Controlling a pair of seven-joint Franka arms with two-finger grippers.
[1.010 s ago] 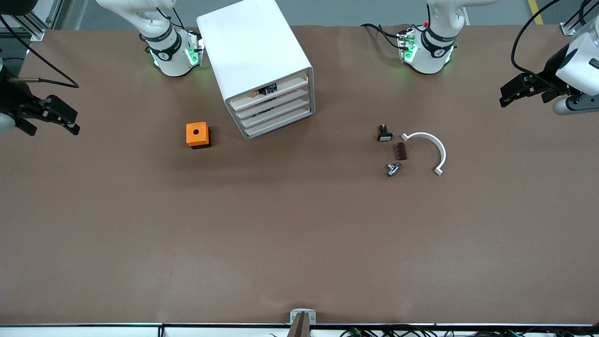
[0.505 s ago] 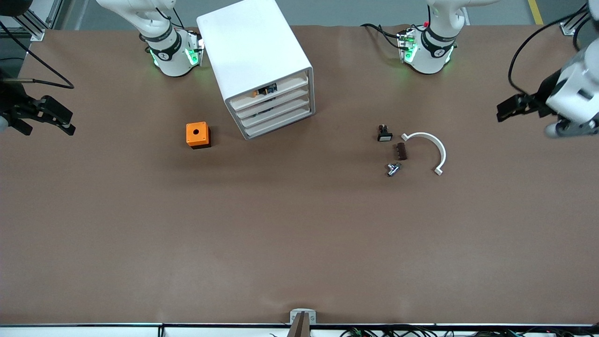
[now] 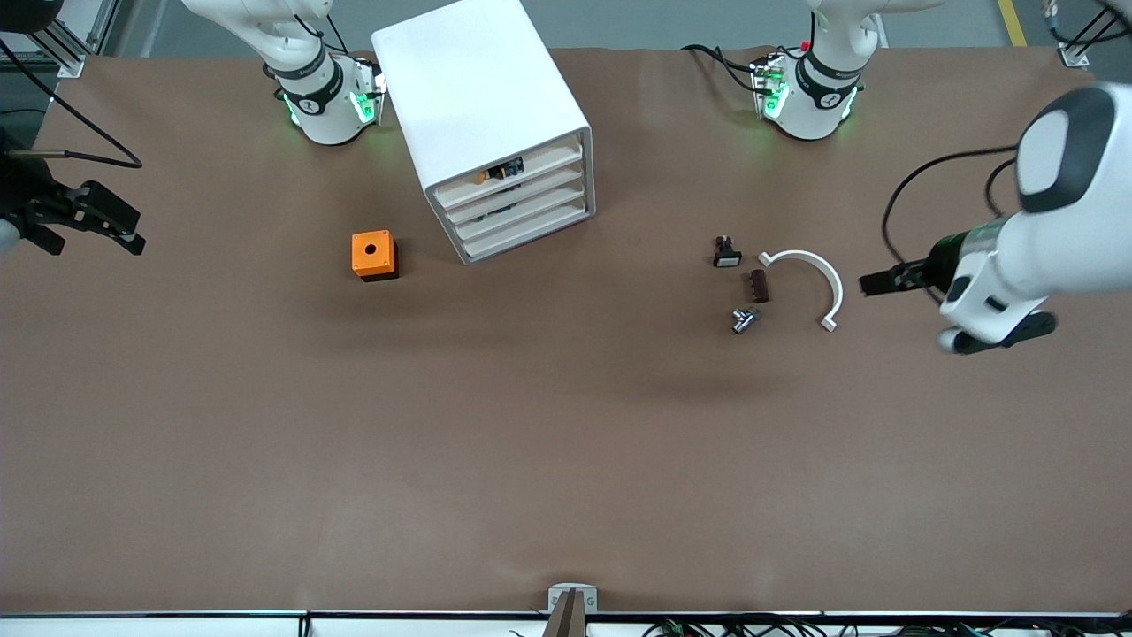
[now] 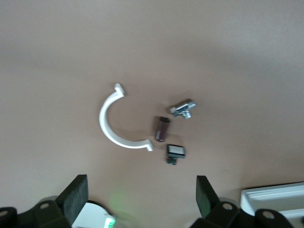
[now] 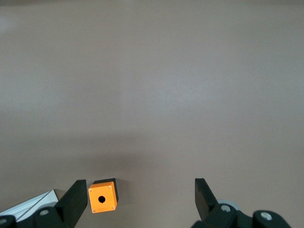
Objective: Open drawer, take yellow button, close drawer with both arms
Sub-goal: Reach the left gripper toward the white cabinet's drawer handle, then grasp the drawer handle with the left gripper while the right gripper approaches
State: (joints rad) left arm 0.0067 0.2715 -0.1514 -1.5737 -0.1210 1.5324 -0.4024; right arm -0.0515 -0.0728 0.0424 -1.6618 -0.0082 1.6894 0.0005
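Observation:
The white cabinet [image 3: 491, 115] stands between the two arm bases, with four drawers in its face. Its top drawer [image 3: 531, 168] looks pushed in. A small orange and dark piece, apparently the button [image 3: 497, 172], shows at a gap in that drawer's front. My left gripper [image 3: 871, 283] hangs open over bare table beside a white curved clip [image 3: 809, 281], with nothing between its fingers [image 4: 76, 194]. My right gripper [image 3: 133, 232] waits open and empty at the right arm's end of the table. In the right wrist view it [image 5: 140, 197] frames the orange box [image 5: 103, 195].
The orange box with a hole [image 3: 374, 255] sits beside the cabinet toward the right arm's end. Near the clip [image 4: 111, 130] lie a black-and-white part [image 3: 727, 254], a brown block [image 3: 759, 286] and a metal piece [image 3: 744, 319]. A cabinet corner [image 4: 273, 197] shows in the left wrist view.
The left arm has swung in from the table's end, and its gripper now hangs beside the white clip. The right gripper has shifted only slightly.

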